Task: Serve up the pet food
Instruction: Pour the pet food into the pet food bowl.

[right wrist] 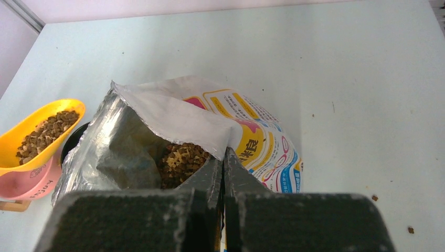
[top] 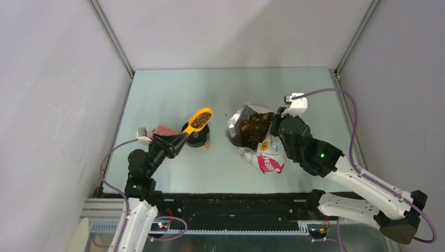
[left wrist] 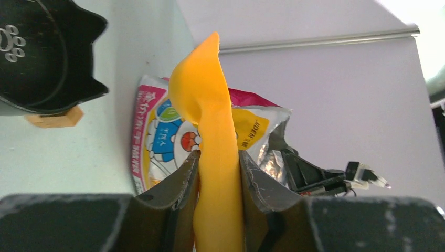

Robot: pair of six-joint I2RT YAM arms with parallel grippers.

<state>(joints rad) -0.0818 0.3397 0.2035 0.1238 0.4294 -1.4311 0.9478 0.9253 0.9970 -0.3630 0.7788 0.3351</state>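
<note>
left gripper (left wrist: 218, 157) clamps yellow scoop (left wrist: 202, 89) of pet food (top: 201, 120) above bowl (left wrist: 47, 79), right gripper (right wrist: 223, 157) pinches bag (right wrist: 173, 113)

"ENJOY" on pink bowl (right wrist: 23, 185); paw-print marks on black bowl (left wrist: 50, 68); bag (right wrist: 262, 142) lettering partly readable.

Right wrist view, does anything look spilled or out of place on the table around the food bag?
Yes, slightly. A couple of loose kibble pellets lie on the bare table, to the right of the bag in this view and apart from it, so they look spilled. Nothing else stands out.
</note>
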